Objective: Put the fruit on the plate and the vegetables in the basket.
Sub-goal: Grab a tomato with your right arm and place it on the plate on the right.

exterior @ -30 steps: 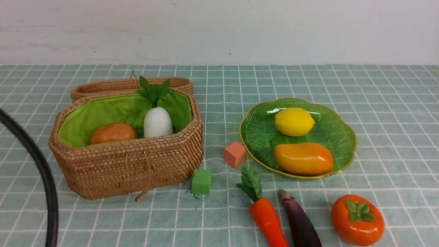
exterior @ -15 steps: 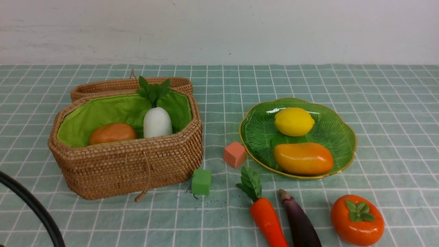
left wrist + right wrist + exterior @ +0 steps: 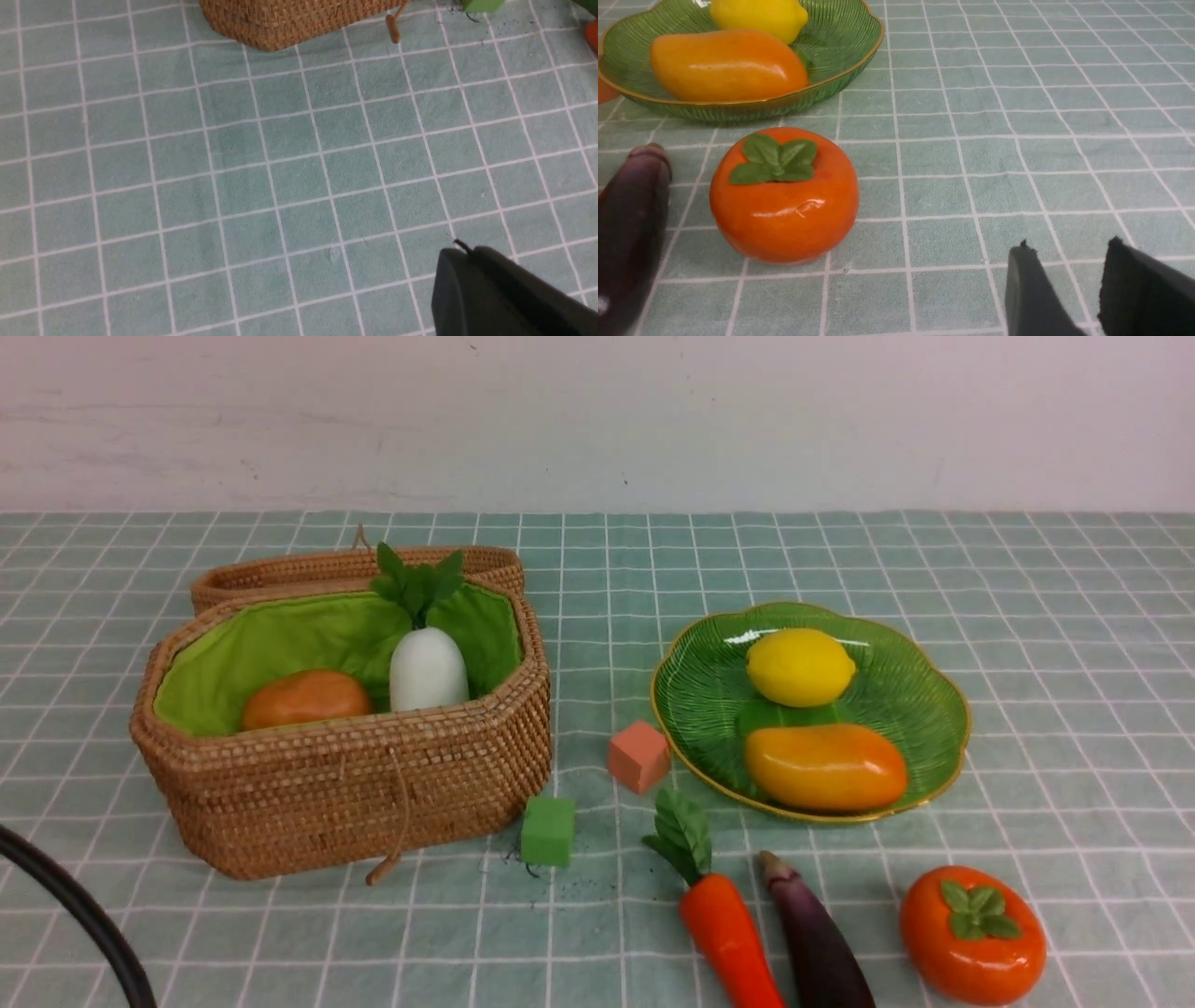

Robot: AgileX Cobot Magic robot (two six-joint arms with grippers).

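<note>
- The basket point(image 3: 355, 784) stands open on the left half of the checked green tablecloth point(image 3: 1074, 663), and its wicker lid point(image 3: 280, 574) lies behind it.
- Inside, on the green lining, are the brown potato point(image 3: 305, 698) and, to its right, the white radish point(image 3: 428, 670), which stands with its leaves up against the back wall.
- The plate point(image 3: 709, 700) is to the right of the basket, well apart from it. It holds the lemon point(image 3: 800, 666) at the back and the mango point(image 3: 825, 767) at the front.
- The persimmon point(image 3: 973, 933) sits on the cloth, nearer to the camera than the plate and to the right, not on the plate.
- The carrot point(image 3: 728, 933) and the eggplant point(image 3: 817, 938) lie side by side on the cloth in front of the plate. The eggplant is between the carrot and the persimmon.
- A salmon cube point(image 3: 639, 757) rests just beside the left rim of the plate, near the carrot's leaves.
- A green cube point(image 3: 548, 830) sits near the front right corner of the basket, with dark crumbs around it.
- A black cable point(image 3: 75, 915) crosses the lower left corner of the front view.
- The right gripper point(image 3: 1069, 247) is low over bare cloth near the persimmon. Its fingers have a narrow gap and hold nothing.
- The left gripper point(image 3: 490, 289) is over bare cloth in front of the basket, and it is shut.
</note>
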